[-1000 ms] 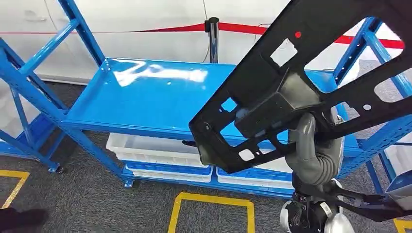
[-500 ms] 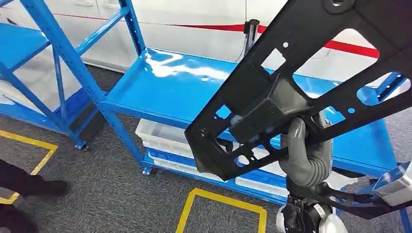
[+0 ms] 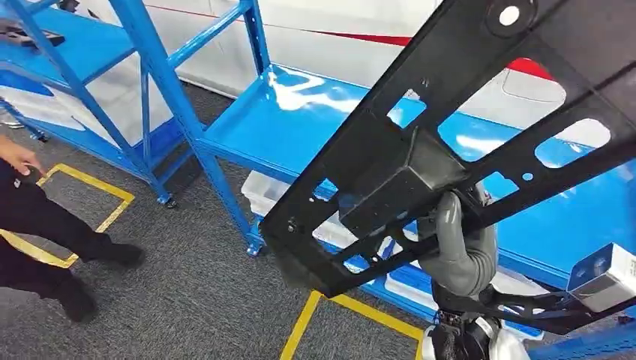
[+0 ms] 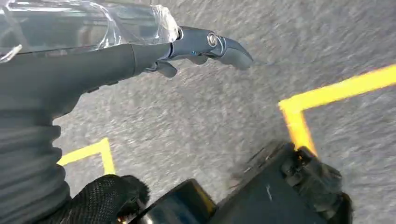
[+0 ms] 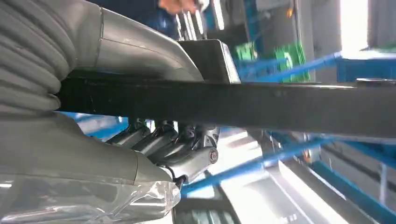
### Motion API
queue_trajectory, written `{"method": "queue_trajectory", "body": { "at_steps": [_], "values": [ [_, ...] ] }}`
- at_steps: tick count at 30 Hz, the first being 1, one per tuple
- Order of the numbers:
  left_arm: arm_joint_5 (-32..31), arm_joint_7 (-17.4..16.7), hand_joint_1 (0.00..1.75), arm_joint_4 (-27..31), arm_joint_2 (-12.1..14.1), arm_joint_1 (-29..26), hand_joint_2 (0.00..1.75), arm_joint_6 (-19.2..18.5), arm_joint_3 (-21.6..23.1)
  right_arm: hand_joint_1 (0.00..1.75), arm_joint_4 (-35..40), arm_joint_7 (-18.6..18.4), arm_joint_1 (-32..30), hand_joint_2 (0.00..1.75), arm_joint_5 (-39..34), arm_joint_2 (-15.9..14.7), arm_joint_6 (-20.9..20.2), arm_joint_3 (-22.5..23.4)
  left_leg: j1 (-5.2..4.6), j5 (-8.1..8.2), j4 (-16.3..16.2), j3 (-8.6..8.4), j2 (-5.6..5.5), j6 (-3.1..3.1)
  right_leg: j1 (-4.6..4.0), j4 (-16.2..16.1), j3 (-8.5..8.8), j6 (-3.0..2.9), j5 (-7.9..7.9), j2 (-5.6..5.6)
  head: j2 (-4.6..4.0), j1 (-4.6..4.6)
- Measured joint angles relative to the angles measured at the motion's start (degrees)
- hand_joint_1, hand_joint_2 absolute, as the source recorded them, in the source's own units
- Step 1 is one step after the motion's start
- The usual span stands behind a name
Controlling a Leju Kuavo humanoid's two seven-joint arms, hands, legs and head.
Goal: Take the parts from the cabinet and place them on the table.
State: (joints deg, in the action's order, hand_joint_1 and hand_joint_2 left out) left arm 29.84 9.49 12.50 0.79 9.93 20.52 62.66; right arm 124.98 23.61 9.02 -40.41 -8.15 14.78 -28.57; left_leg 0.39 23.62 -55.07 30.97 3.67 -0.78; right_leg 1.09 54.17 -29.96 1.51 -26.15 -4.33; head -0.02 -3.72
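One black plastic frame part (image 3: 450, 142), large and pierced with cut-outs, fills the near right of the head view, held up at a slant in front of the robot; the right hand (image 3: 457, 247) grasps it from below, grey thumb over a bar and the silver-grey fingers (image 5: 173, 144) curled beneath that same bar in the right wrist view. One left hand (image 4: 205, 46) hangs over the floor, its fingers stretched out and holding nothing. Grey carpet (image 3: 187, 300) lies under everything, marked with two yellow tape outlines, one (image 3: 330, 322) near the middle and one (image 3: 82, 202) at the left. One person stands at the near left edge in dark trousers (image 3: 45, 232) and black shoes, one hand (image 3: 19, 156) showing. Beyond the part stands one blue metal rack (image 3: 247, 127), its glossy middle shelf bare where it shows, and white plastic bins (image 3: 262, 191) sit on its lowest level; their count cannot be told behind the part. A second blue rack (image 3: 82, 52) stands further left. Farthest off, a red band (image 3: 390, 39) runs along a white wall.
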Motion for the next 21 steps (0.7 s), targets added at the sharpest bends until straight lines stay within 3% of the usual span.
{"method": "queue_trajectory", "body": {
  "at_steps": [1,3,5,6,7,9,10,11,12,14,15,16,19,20,21],
  "values": [
    [-0.1,0.0,0.0,0.0,0.0,0.0,1.75,0.0,0.0,1.75,0.0,0.2,-0.2,1.75,-0.1,0.0,-0.3,0.2,-0.96,0.55,1.4,-0.33,0.95,-0.32,-0.52,0.2,-0.15,0.32,-0.19,-0.54,0.0,-0.02],
    [-0.2,0.0,0.0,0.0,0.0,-0.3,1.75,0.0,0.2,1.75,0.0,0.4,-0.4,1.75,-0.7,0.0,-0.9,0.4,-0.97,0.53,1.1,0.33,-0.19,-1.05,-0.5,0.2,-0.18,0.68,-0.27,-1.81,0.0,0.02],
    [-0.5,0.1,0.0,0.0,0.0,-0.2,1.75,0.0,0.3,1.75,0.0,0.6,-0.4,1.75,-1.1,0.0,-1.4,0.7,-0.91,0.06,1.6,0.28,-1.78,-1.87,-0.4,0.2,0.04,1.47,-0.63,-2.96,0.0,0.02],
    [-0.7,0.2,0.0,0.0,-0.1,-0.2,1.75,0.0,0.4,1.75,0.0,0.6,-0.4,1.75,-1.3,0.0,-1.6,0.8,-0.67,-0.18,1.7,0.14,-2.37,-2.17,-0.04,1.4,-0.21,1.72,-1.7,-0.19,0.0,0.04],
    [-0.8,0.2,0.0,0.0,0.0,0.0,1.75,0.0,0.4,1.75,0.1,0.9,-0.6,1.75,-1.3,0.0,-1.9,0.9,-0.56,-0.27,1.7,0.18,-3.01,-2.54,-0.03,4.8,-1.7,1.67,-3.89,2.34,0.0,0.07],
    [-0.9,0.2,0.0,0.0,-0.1,0.0,1.75,-0.1,0.6,1.75,0.1,1.0,-1.1,1.75,-1.8,0.0,-2.3,1.2,-0.61,-0.3,1.7,0.2,-4.4,-2.83,-0.15,15.0,-6.65,1.73,-8.42,3.97,0.0,0.15],
    [-0.9,0.2,0.0,0.0,-0.2,0.0,1.75,-0.1,0.8,1.75,0.1,1.0,-1.3,1.75,-2.3,0.0,-2.6,1.2,-0.67,-0.29,1.7,0.2,-5.18,-2.86,-0.14,18.6,-8.59,1.79,-9.3,4.09,0.0,0.13],
    [-1.0,0.2,0.0,0.1,-0.2,0.1,1.75,-0.1,0.9,1.75,0.1,1.0,-1.4,1.75,-2.4,-0.1,-2.9,1.3,-0.67,-0.29,1.7,0.15,-5.93,-2.86,-0.11,19.7,-9.34,1.83,-8.88,4.09,0.0,0.13],
    [-1.0,0.2,0.0,0.1,-0.2,0.1,1.75,-0.1,0.9,1.75,0.1,1.1,-1.6,1.75,-2.6,-0.1,-3.0,1.3,-0.59,-0.28,1.6,0.07,-6.74,-2.85,-0.07,18.0,-8.82,1.85,-7.2,4.11,0.0,0.13],
    [-1.2,0.2,0.0,0.1,-0.2,0.2,1.75,-0.1,1.1,1.75,0.1,1.2,-1.6,1.75,-3.0,-0.1,-3.6,1.6,-0.33,-0.11,1.4,-0.17,-8.5,-2.59,0.29,8.4,-4.51,1.98,-1.6,4.83,0.0,0.13],
    [-1.4,0.2,0.0,0.1,-0.2,0.3,1.75,-0.1,1.2,1.75,0.1,1.2,-1.6,1.75,-3.2,-0.1,-3.8,1.7,-0.26,0.13,0.9,-0.01,-9.23,-2.22,0.85,3.5,-2.37,2.28,0.6,7.68,0.0,0.17],
    [-1.5,0.2,0.0,0.1,-0.2,0.6,1.75,-0.1,1.3,1.75,0.1,1.3,-1.7,1.75,-3.3,-0.1,-3.9,1.8,-0.62,0.43,0.1,0.73,-9.99,-1.79,1.15,1.9,-1.77,2.26,-0.25,10.4,0.0,0.15],
    [-1.7,0.2,0.0,0.1,-0.2,0.5,1.75,-0.1,1.3,1.75,0.1,1.3,-2.0,1.75,-3.4,-0.1,-4.0,2.0,0.08,-0.01,0.3,1.55,-11.72,-0.87,0.49,2.3,-2.21,1.03,-0.19,8.51,0.0,0.13],
    [-1.7,0.2,0.0,0.1,-0.2,0.5,1.75,-0.1,1.3,1.75,0.1,1.3,-2.0,1.75,-3.3,-0.1,-4.0,2.0,0.12,-0.01,0.3,1.77,-12.38,-0.63,0.68,2.1,-2.12,0.54,0.03,7.65,0.0,0.13],
    [-1.8,0.2,0.0,0.1,-0.1,0.6,1.75,-0.1,1.3,1.75,0.1,1.4,-1.9,1.75,-3.3,-0.1,-4.0,2.0,-0.01,0.69,-0.7,1.92,-9.75,-0.41,0.77,2.0,-1.93,0.29,0.06,6.79,0.0,0.13]
  ]
}}
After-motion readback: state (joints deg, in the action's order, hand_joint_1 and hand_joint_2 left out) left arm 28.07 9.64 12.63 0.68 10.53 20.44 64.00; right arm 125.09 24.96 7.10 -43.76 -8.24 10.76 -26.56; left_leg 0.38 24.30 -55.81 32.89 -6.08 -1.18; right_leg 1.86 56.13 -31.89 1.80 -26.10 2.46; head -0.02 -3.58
